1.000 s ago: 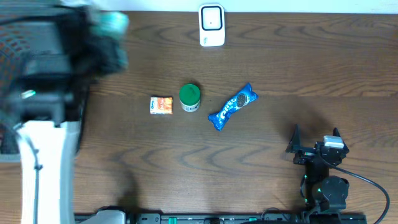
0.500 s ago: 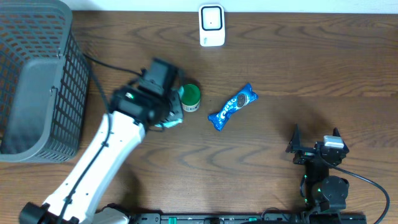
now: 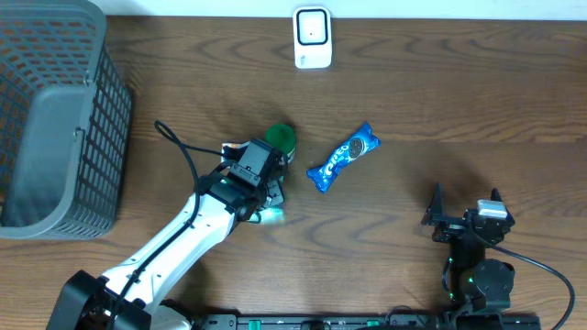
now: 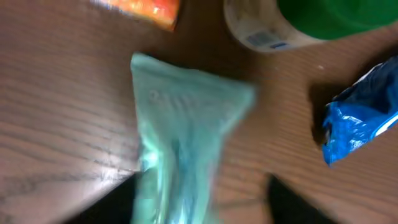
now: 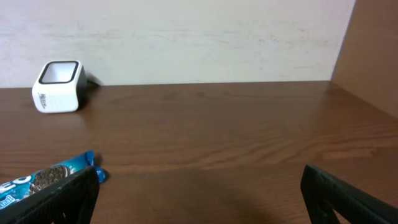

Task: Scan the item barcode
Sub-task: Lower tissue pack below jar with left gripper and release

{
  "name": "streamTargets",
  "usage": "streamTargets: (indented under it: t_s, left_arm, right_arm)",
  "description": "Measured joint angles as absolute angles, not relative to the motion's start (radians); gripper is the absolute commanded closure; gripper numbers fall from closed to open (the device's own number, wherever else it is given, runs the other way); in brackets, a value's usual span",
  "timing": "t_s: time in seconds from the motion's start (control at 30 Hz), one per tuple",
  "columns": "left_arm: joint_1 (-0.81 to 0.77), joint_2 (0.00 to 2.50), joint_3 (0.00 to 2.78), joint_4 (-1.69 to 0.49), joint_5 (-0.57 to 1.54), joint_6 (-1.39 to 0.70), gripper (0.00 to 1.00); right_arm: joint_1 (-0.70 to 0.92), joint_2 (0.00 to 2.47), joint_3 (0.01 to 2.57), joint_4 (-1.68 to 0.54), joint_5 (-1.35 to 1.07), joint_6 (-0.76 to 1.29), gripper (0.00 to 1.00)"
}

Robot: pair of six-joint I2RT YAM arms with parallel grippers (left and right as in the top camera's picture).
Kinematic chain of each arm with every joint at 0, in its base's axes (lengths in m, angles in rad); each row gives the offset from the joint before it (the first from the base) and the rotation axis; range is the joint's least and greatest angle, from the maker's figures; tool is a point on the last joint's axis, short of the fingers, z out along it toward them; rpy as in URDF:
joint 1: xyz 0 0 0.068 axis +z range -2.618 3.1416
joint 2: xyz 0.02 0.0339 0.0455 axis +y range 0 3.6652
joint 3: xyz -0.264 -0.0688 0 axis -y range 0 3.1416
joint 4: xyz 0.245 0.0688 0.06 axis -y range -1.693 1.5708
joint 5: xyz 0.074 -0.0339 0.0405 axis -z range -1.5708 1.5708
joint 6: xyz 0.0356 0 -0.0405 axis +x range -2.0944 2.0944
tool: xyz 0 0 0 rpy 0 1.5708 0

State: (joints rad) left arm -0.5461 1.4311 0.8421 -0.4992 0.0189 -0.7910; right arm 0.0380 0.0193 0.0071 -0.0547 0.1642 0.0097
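Mint-green and blurred, the packet (image 4: 186,124) fills the middle of the left wrist view, below the orange pack (image 4: 140,7) and green-lidded jar (image 4: 298,18) on the tabletop (image 3: 413,92). We see the left gripper (image 4: 200,190) released, jaws spread either side of it. Lower right overhead, the right gripper (image 5: 199,171) gapes empty; the white scanner (image 3: 312,38) sits top centre.

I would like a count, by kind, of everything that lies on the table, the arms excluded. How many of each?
Packets: 3 (orange packet, blue packet, teal packet)
Jar: 1
Scanner: 1
Basket: 1
Total: 6
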Motion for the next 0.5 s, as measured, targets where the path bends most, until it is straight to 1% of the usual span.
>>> streamTargets:
  t_s: [0.03,0.07,0.1,0.13,0.2,0.23,0.27,0.5]
  left_arm:
    - [-0.546,1.431,0.842,-0.479,0.015,-0.778,0.03]
    - [-0.546,1.431,0.842,-0.467,0.012,-0.768,0.03]
    - [-0.546,1.431,0.843,-0.466,0.009,-0.755,0.03]
    - [-0.546,1.431,0.847,-0.468,0.007,-0.738,0.07]
    - [-0.546,1.431,0.866,-0.485,0.004,-0.702,0.31]
    - [-0.546,1.431,0.875,-0.49,0.001,-0.702,0.81]
    - [-0.546,1.431,0.907,-0.501,-0.001,-0.67,0.92]
    - [-0.546,1.431,0.947,-0.587,0.049,-0.654,0.93]
  right_arm:
    - [0.038,0.019,0.007,-0.055,0.164,0.01,0.01]
    - [0.038,0.019,0.007,-0.055,0.164,0.01,0.01]
    - [0.038,0.019,0.007,-0.055,0.164,0.01,0.01]
    - [0.038,0.019,0.007,-0.055,0.164,0.01,0.01]
    - [0.038,0.019,0.007,-0.055,0.164,0.01,0.01]
    - [0.038,0.019,0.007,-0.055,0.164,0.01,0.01]
    - [0.038,0.019,0.007,-0.055,0.164,0.01,0.01]
    - [0.038,0.019,0.007,-0.055,0.164,0.01,0.01]
